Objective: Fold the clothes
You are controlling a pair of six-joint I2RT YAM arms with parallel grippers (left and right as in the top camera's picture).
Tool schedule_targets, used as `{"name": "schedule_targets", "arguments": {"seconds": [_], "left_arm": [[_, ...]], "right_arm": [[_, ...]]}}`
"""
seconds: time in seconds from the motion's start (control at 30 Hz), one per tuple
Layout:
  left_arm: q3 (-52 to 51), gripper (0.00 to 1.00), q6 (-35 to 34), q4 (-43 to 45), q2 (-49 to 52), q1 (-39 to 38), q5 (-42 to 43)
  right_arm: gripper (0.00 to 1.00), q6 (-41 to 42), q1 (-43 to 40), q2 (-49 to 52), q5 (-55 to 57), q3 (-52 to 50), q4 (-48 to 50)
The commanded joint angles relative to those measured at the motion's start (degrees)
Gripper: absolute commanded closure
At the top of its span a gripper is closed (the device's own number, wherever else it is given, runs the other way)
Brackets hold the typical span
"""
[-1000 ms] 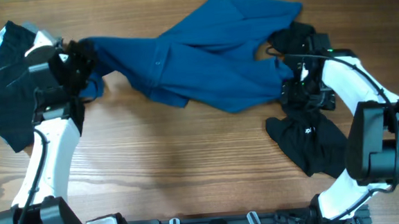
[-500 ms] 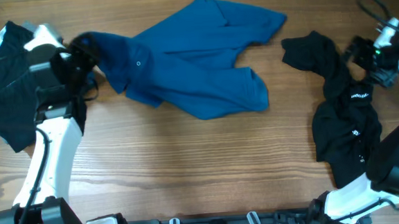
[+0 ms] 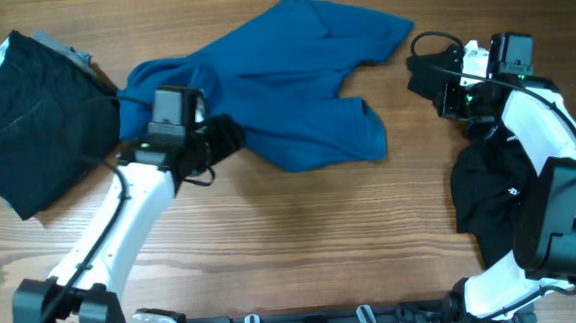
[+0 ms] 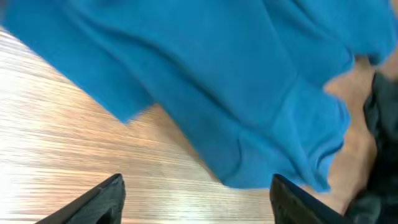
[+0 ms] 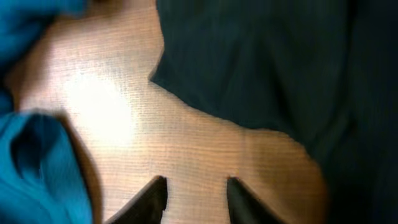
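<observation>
The left tool [image 4: 198, 185] is open and empty, just over the near edge of the blue shirt [image 3: 303, 80]. The shirt lies crumpled at the far middle of the counter [image 3: 303, 241]. The right tool [image 5: 196, 183] is open too, beside black clothes [image 5: 273, 62].

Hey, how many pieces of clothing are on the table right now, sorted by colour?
Blue: 1, the blue shirt in the middle.
Black: 2, the left black garment and the right black garment.
Total: 3.
</observation>
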Motion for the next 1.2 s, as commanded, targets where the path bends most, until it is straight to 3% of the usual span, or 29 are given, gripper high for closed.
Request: {"name": "schedule_targets", "arguments": {"seconds": [0.0,0.07,0.17,0.37,0.4,0.47,0.5,0.53,0.6,0.7,0.83,0.87,1.0,1.07,1.17], "left_arm": [[0.04,0.24,-6.34,2.47,6.71,-7.08,0.39],[0.04,0.23,-11.67,5.49,11.52,-10.49,1.03],[0.04,0.23,-13.51,13.09,18.38,-14.86,5.75],[0.04,0.24,-20.00,21.66,23.43,-18.43,5.31],[0.04,0.32,-20.02,22.27,23.78,-18.64,4.85],[0.04,0.71,-20.02,22.23,24.37,-18.69,0.79],[0.04,0.87,-20.02,22.56,24.37,-18.51,-0.28],[0.04,0.96,-20.00,23.12,24.37,-18.05,-0.50],[0.04,0.96,-20.00,22.40,24.30,-16.50,-0.42],[0.04,0.96,-19.32,10.93,21.38,-12.31,0.37],[0.04,0.96,-6.91,-10.75,13.03,-1.20,0.07],[0.04,0.96,-4.50,-16.57,9.73,3.98,-1.55],[0.04,0.96,-1.46,-20.74,0.07,19.98,-1.27],[0.04,0.96,-1.44,-21.20,-1.20,22.25,-1.14],[0.04,0.96,-1.44,-21.07,-1.05,22.27,-1.16]], "right_arm": [[0.82,0.20,-0.11,-0.39,0.42,-2.69,4.15],[0.83,0.15,-0.11,-0.39,0.42,-2.97,5.66],[0.87,-0.11,-0.11,-0.26,0.28,-2.97,6.54],[0.87,-0.42,-0.11,5.35,-0.63,-2.97,9.92],[0.87,-0.42,-0.11,5.99,-0.61,-2.97,10.51],[0.87,-0.44,-0.24,8.66,0.20,-2.97,13.05],[0.87,-0.42,-0.42,9.97,3.02,-2.97,14.21],[0.87,-0.33,-0.66,11.02,7.21,-2.97,14.97],[0.89,4.48,-2.75,12.28,20.09,-2.95,16.06],[0.89,8.98,-11.21,12.22,23.41,0.72,14.21],[0.88,11.78,-22.62,12.22,13.33,12.35,6.08],[0.83,11.78,-24.74,11.91,4.37,17.27,2.29],[0.69,10.82,-22.21,9.20,-13.53,23.47,-19.39],[0.66,7.67,-18.32,9.22,-7.13,22.27,-34.40],[0.66,12.17,-15.37,9.22,2.82,15.87,-39.91]]}}
